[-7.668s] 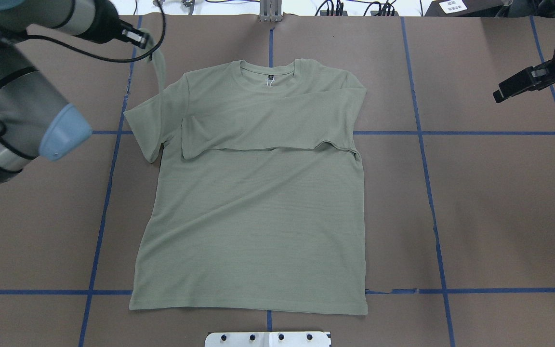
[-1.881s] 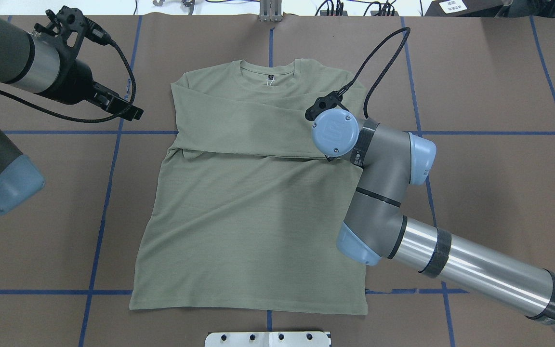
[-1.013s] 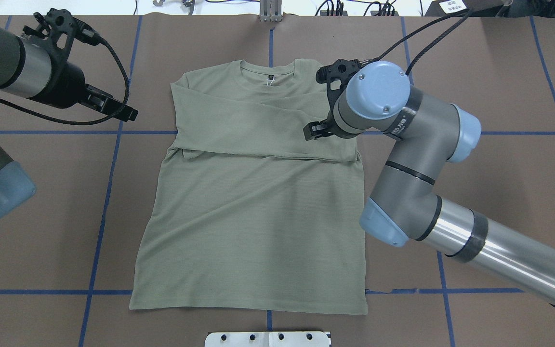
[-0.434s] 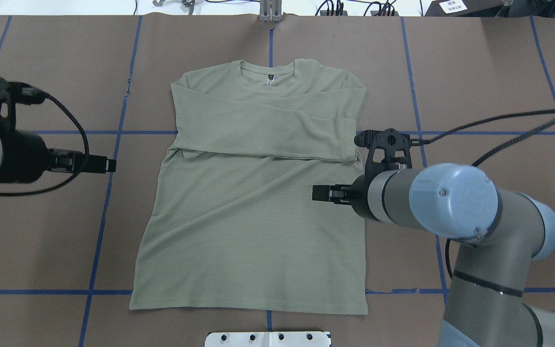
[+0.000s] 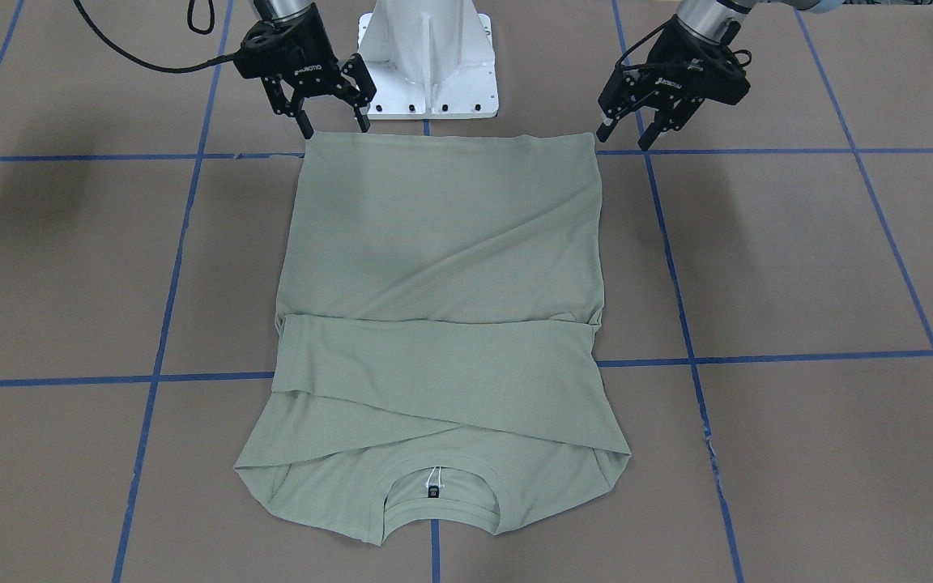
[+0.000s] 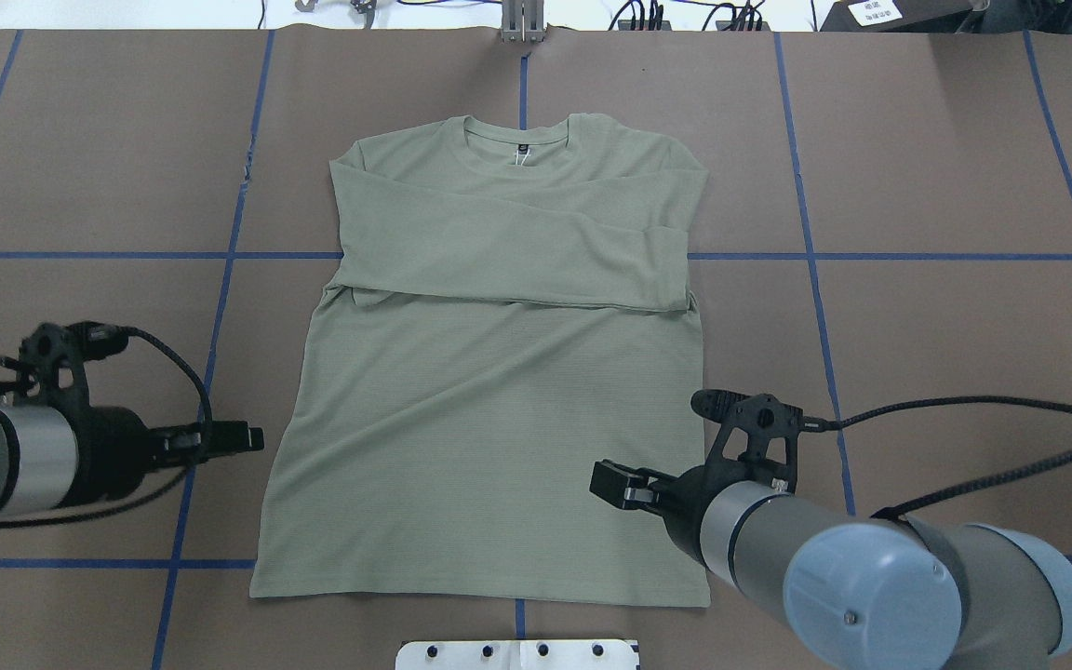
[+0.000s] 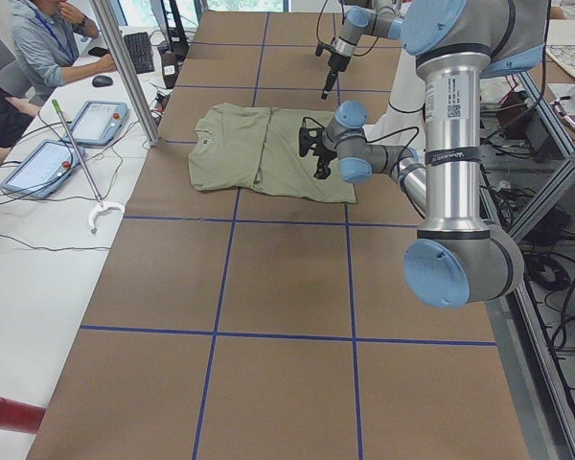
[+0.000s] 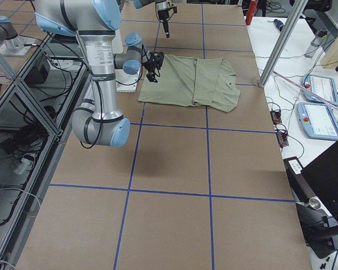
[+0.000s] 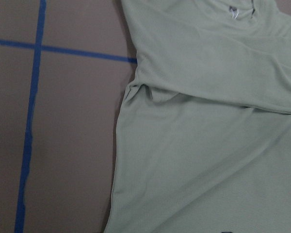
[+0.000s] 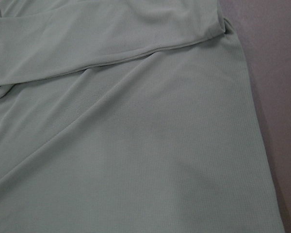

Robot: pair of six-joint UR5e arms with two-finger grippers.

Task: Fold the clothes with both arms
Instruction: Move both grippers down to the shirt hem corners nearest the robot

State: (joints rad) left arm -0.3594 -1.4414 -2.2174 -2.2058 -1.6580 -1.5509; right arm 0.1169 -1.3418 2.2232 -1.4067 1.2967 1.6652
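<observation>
Front-facing view, read left to right.

Upper left of frame: right gripper (image 5: 334, 123); claw released, fingers spread, nothing between them; tips point down just beside one corner of the hem (image 5: 450, 139); cannot tell whether they touch cloth.

Centre: sage-green long-sleeved shirt (image 5: 442, 243) lies flat on the brown table (image 5: 798, 259); hem at top of frame, near the white pedestal (image 5: 426, 65); neckline (image 5: 438, 474) with dark neck label (image 5: 434, 491) at bottom of frame; both sleeves (image 5: 434, 364) lie crossed over the chest as one band; a long diagonal wrinkle (image 5: 475, 243) runs across the body panel above that band.

Upper right of frame: left gripper (image 5: 624, 136); likewise released and empty; tips just outside the other hem corner, apart from the cloth.

Wrist views show only fabric and table, no fingers.

Judgement: sleeves done; step in hand looks like taking both hem corners for the bottom-to-collar fold.

Notes for doing it well:
- bring each claw squarely over its corner and descend together; the left one needs to shift inward onto the cloth first;
- pinch front and back layers at once, else only the top layer lifts;
- lift low, keep the hem taut between the arms so the wrinkle pulls out;
- carry in parallel toward the neckline without dragging the sleeve band out of place.
</observation>
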